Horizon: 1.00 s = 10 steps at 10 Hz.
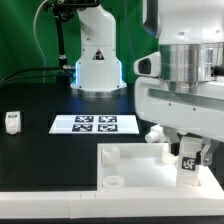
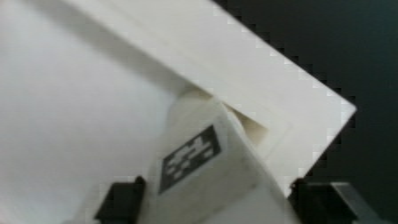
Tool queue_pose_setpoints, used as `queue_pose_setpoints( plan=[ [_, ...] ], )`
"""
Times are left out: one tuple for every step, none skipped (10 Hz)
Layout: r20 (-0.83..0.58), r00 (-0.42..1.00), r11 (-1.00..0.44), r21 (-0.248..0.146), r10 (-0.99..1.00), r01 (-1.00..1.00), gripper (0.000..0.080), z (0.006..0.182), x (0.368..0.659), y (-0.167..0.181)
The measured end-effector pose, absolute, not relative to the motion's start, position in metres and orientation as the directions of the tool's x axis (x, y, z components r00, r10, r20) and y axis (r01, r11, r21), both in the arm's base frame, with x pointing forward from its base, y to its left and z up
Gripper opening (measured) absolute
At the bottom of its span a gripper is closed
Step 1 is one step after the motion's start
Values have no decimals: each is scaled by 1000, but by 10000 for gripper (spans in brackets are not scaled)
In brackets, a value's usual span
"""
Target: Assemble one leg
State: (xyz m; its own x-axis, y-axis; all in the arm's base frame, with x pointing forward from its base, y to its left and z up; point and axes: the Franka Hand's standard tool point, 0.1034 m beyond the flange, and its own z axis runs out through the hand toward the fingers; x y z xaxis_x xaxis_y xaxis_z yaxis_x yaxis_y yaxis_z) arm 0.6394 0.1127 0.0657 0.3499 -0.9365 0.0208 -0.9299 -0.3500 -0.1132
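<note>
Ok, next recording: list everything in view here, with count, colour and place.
leg: one, white with a black-and-white tag, held upright over the panel at the exterior view's right.
second leg: one, white, on the table at the exterior view's far left.
panel: one, white, raised rim, in the foreground.
marker board: one, white with four tags, flat on the table's middle.
table: one, black.
backdrop: green, behind.
arm base: one, white, at the back.
pincer: one, closed on the leg.

My exterior view's right edge cuts off the gripper [image 1: 186, 150], fingertips hidden behind the leg [image 1: 187, 167], wrist view blurred, tag pattern unreadable.
</note>
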Motion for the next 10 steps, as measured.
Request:
queue_pose_setpoints(
  plan=[
    [-19,118,-115,-124,-993,-986,396,65,640,112],
    [-61,-53,60,-132,-997,-989,396,65,640,111],
    [-63,-65,73,-135,-996,-988,396,65,639,111],
    [-72,-129,138,-131,-989,-982,396,65,639,110],
    [-72,-134,142,-130,-988,-981,396,64,639,110],
    [-69,-109,118,-131,-992,-984,506,64,639,111],
    [-65,-84,92,-132,-994,-987,603,64,639,112],
    [-37,129,-123,-142,-991,-982,603,64,638,115],
    [-11,351,-345,-150,-936,-926,640,64,639,114],
    [4,484,-479,-150,-875,-865,647,62,639,111]
  ],
)
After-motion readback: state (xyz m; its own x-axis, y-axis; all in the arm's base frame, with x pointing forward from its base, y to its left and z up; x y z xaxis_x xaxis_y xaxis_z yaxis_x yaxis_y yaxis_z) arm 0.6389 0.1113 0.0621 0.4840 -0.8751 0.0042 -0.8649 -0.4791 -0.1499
